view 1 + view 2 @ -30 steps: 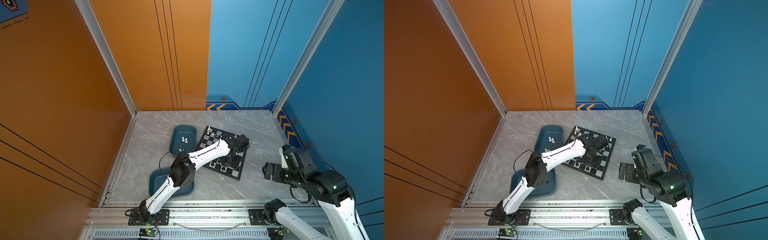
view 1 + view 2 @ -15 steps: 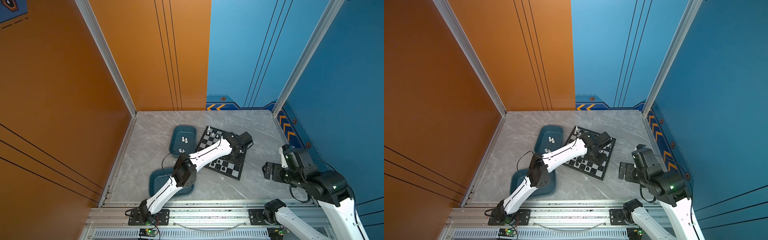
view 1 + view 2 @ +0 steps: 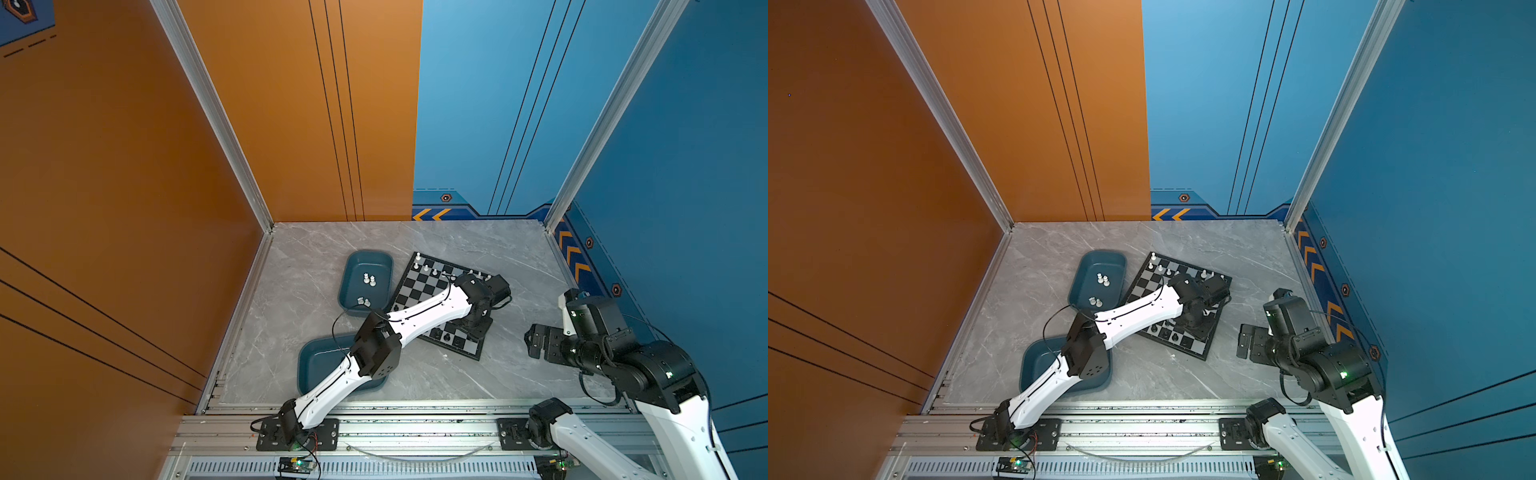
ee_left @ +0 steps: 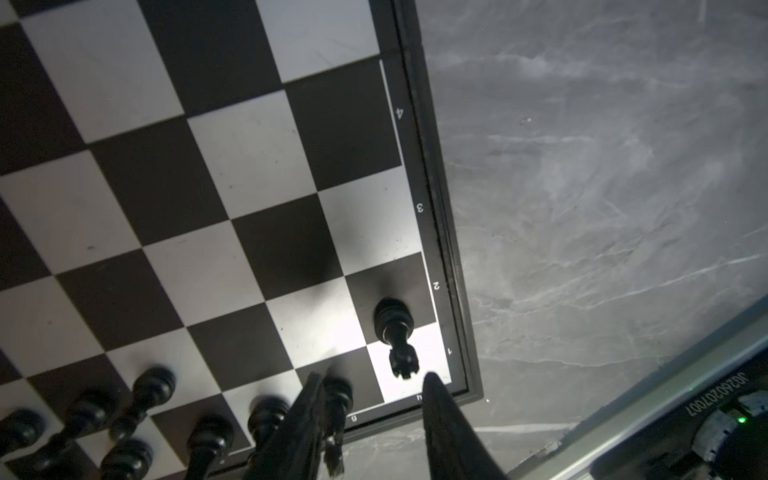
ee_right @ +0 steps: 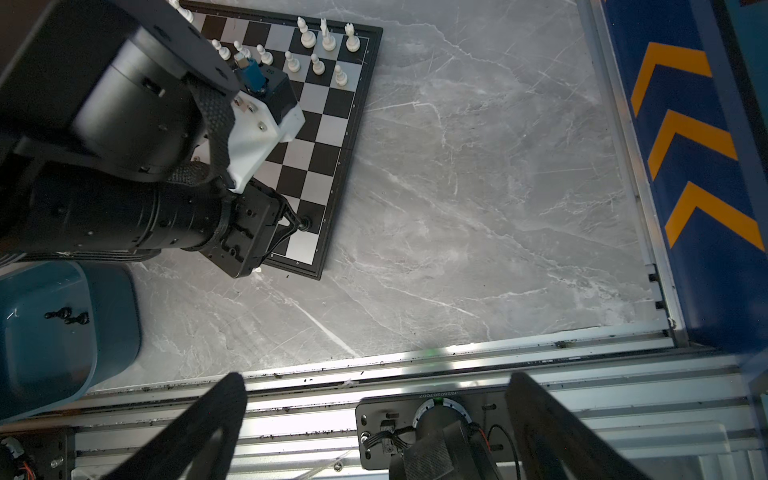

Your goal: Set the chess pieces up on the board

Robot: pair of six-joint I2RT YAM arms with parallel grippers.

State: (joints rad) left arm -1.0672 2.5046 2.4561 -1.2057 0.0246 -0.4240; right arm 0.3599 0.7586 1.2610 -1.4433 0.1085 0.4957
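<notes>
Both open: left pincer over board, right pincer over marbled tabletop; orange wall, blue wall.

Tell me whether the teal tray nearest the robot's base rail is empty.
No, the right wrist view shows two black chess pieces lying on the floor of the near teal tray.

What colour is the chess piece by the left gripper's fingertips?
Black piece, clearest in left wrist view.

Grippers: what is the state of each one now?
Left gripper: open, holding nothing; a black piece stands free near its fingertips.
Right gripper: open, empty.
</notes>
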